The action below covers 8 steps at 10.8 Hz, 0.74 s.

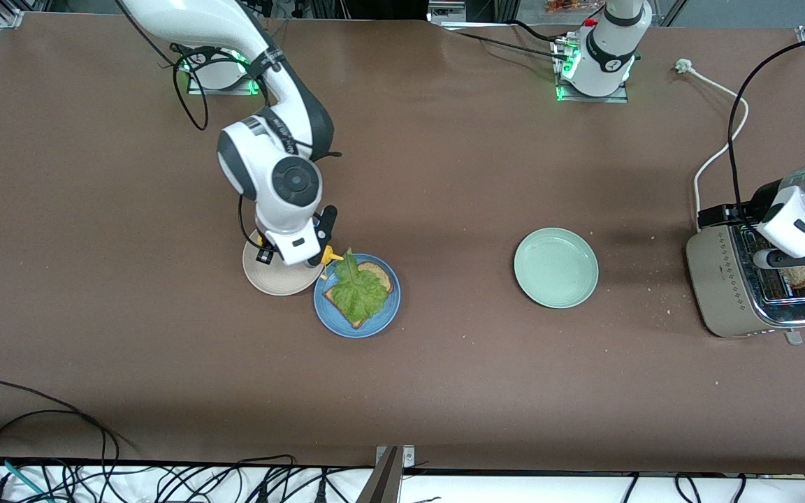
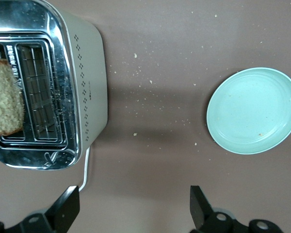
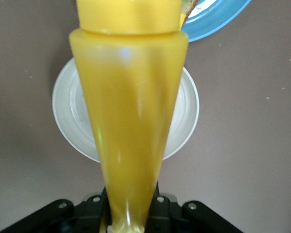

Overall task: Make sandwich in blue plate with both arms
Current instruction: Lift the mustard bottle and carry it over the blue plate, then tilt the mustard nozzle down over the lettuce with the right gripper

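Tabletop [image 1: 444, 391]: brown, wide bare room left between the plates and along the edge nearest the front camera.
Toaster [image 1: 752, 286]: set at the left arm's end of the tabletop, close to that edge; a toasted bread slice [image 2: 4, 99] is seen standing in one slot.
Mint-green plate [image 1: 556, 267]: bare, mid-table between toaster and blue plate.
Beige plate [image 1: 270, 276]: bare, touching or just beside the blue plate, toward the right arm's end.
Blue plate [image 1: 381, 316]: one bread slice [image 1: 378, 274] is carried on it, with a lettuce leaf [image 1: 359, 292] laid on top.
Right gripper [image 1: 322, 253]: closed around a yellow squeeze bottle [image 3: 131, 121], held over the beige plate's rim, nozzle toward the lettuce.
Left gripper [image 2: 133, 206]: fingers spread wide, nothing held, over the tabletop beside the toaster.
Step judged: sauce stage; second slice not yet fetched.
Next move judged: bottle to be cleared away, slice to be pinched and lifted straight up out of the slot.
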Motion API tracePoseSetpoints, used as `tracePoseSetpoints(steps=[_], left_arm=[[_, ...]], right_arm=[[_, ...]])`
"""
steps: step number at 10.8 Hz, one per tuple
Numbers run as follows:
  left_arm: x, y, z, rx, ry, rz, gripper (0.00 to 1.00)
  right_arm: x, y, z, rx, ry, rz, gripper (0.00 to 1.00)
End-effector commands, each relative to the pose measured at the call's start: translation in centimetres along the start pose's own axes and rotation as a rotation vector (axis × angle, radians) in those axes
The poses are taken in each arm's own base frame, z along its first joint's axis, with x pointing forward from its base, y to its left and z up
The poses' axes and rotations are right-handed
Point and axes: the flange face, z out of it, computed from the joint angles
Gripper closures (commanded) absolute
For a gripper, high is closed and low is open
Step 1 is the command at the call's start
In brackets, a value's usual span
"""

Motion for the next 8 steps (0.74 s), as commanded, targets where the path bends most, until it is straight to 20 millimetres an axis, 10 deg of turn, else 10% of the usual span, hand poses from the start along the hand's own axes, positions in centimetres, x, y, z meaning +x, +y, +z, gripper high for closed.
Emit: tracePoseSetpoints(steps=[1,5,8], left_arm=[[-0.7,-1.0,-1.0,0.032,0.003,0.024,0.00],[-0.6,-1.6,-1.1,0.024,0.008,0.014,0.00],[-0.7,-5.6,-1.2,0.009,0.012,0.064,0.00]], right_arm=[[0.6,-1.0,0.6,-0.170,-0.149,0.009,1.00],[3.8,-3.0,2.8,-0.290,-0.220,0.046,1.00],[6.1,-4.6,4.7,-0.342,-0.242,0.070,1.00]])
